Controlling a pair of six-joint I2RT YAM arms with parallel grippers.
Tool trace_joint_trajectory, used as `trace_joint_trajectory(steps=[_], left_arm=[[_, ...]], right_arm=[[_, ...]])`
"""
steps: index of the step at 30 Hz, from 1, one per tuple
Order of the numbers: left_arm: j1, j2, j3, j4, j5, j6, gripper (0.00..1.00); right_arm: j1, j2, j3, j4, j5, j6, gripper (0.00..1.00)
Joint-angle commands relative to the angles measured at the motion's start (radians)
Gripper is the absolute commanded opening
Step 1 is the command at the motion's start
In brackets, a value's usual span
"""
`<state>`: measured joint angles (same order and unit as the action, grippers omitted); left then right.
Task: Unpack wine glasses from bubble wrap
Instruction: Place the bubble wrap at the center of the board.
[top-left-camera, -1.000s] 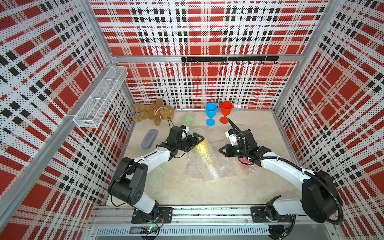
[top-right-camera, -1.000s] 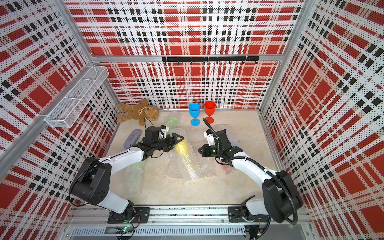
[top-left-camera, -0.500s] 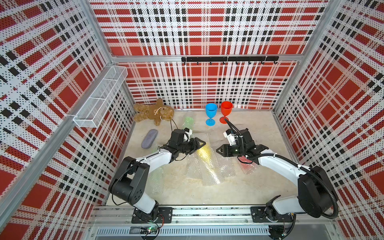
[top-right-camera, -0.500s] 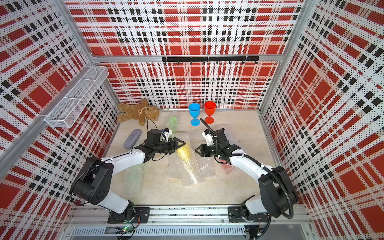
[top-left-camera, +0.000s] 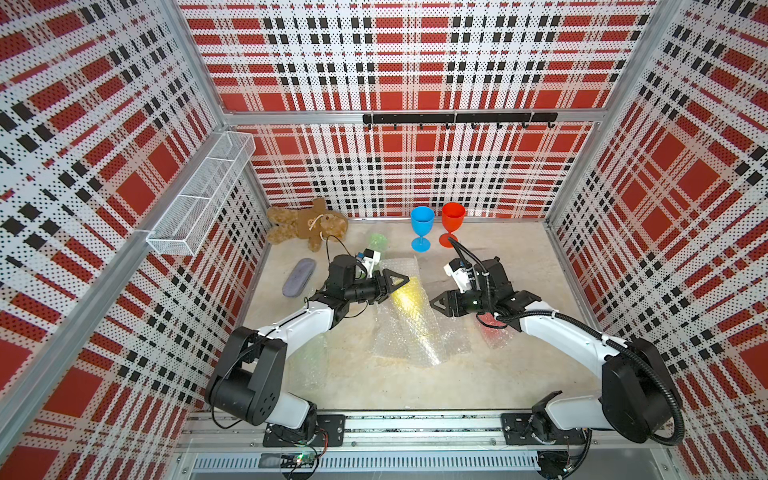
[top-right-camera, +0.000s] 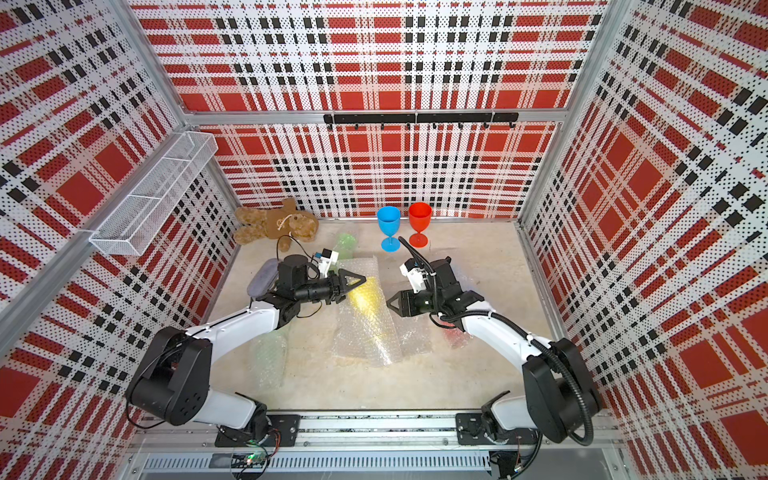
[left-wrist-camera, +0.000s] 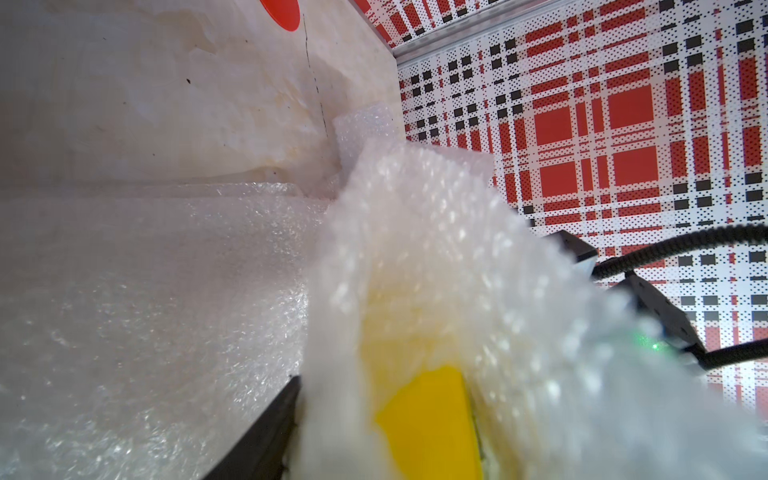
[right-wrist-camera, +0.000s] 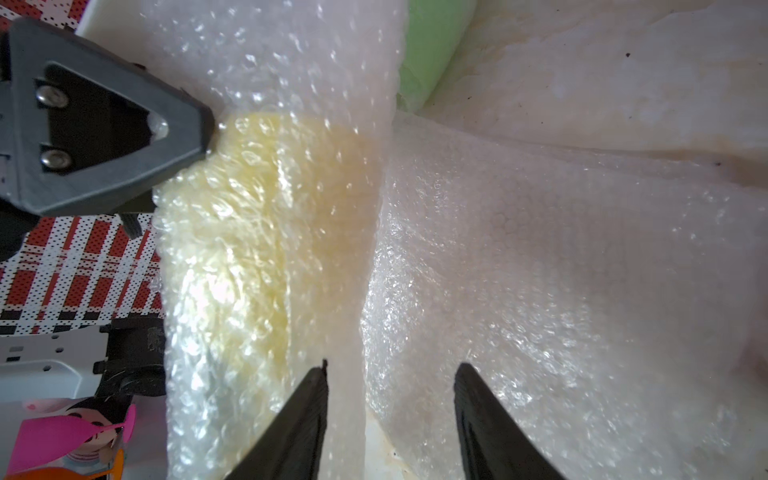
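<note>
A yellow wine glass (top-left-camera: 405, 296) is held up above mid-table, wrapped in bubble wrap (top-left-camera: 409, 332). My left gripper (top-left-camera: 402, 280) is shut on its wrapped upper end; in the left wrist view one finger (left-wrist-camera: 266, 428) presses the wrap beside bare yellow plastic (left-wrist-camera: 432, 424), the other finger hidden. My right gripper (right-wrist-camera: 390, 370) hovers open over the loose wrap just right of the glass, nothing between its fingers; it is also seen in a top view (top-right-camera: 390, 303). A blue wine glass (top-left-camera: 422, 227) and a red one (top-left-camera: 452, 223) stand upright and unwrapped at the back.
Wrapped green glasses lie at the back (top-left-camera: 377, 242) and front left (top-left-camera: 309, 361); a wrapped red one (top-left-camera: 492, 332) lies under my right arm. A teddy bear (top-left-camera: 305, 222) and grey pouch (top-left-camera: 298, 277) sit back left. A wire basket (top-left-camera: 199, 195) hangs on the left wall.
My left gripper has closed onto the wrapped yellow glass. My right gripper has opened, let go of the bubble wrap and shifted slightly left.
</note>
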<state>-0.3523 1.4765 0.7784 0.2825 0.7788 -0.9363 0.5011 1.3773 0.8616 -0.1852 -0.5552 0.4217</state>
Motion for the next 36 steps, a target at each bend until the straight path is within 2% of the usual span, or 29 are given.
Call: trace_joint_trajectory(steps=[1,7,13,15,22,29,30,32,34,36], left_arm=[[-0.004,-0.015,0.010,0.030,0.022,-0.001,0.61],[-0.010,-0.006,0.010,0.030,0.011,-0.002,0.61],[-0.022,-0.004,0.017,0.030,0.010,-0.005,0.61],[-0.025,-0.006,0.018,0.029,0.012,-0.005,0.60],[-0.029,-0.013,0.015,0.026,0.019,-0.005,0.59],[-0.076,0.031,0.029,0.045,0.001,-0.019,0.58],[-0.082,0.035,0.032,0.056,0.000,-0.029,0.58],[-0.086,0.042,0.037,0.069,-0.002,-0.038,0.59],[-0.081,0.042,0.040,0.069,-0.005,-0.041,0.66],[-0.067,0.042,0.040,0.052,-0.016,-0.031,0.75]], right_arm=[[0.004,-0.037,0.029,-0.003,0.000,-0.022,0.52],[0.018,-0.050,0.019,0.010,-0.062,-0.022,0.52],[0.030,-0.040,0.021,0.017,-0.044,-0.027,0.53],[0.029,-0.025,0.031,-0.008,0.004,-0.035,0.51],[0.030,0.002,0.053,-0.041,0.127,-0.042,0.33],[0.059,0.051,0.054,0.027,0.048,-0.015,0.25],[0.066,0.058,0.053,0.034,0.043,-0.011,0.23],[0.069,0.061,0.050,0.039,0.041,-0.004,0.12],[0.068,0.043,0.042,0.038,0.061,0.000,0.00],[0.069,0.025,0.040,0.029,0.066,0.004,0.00]])
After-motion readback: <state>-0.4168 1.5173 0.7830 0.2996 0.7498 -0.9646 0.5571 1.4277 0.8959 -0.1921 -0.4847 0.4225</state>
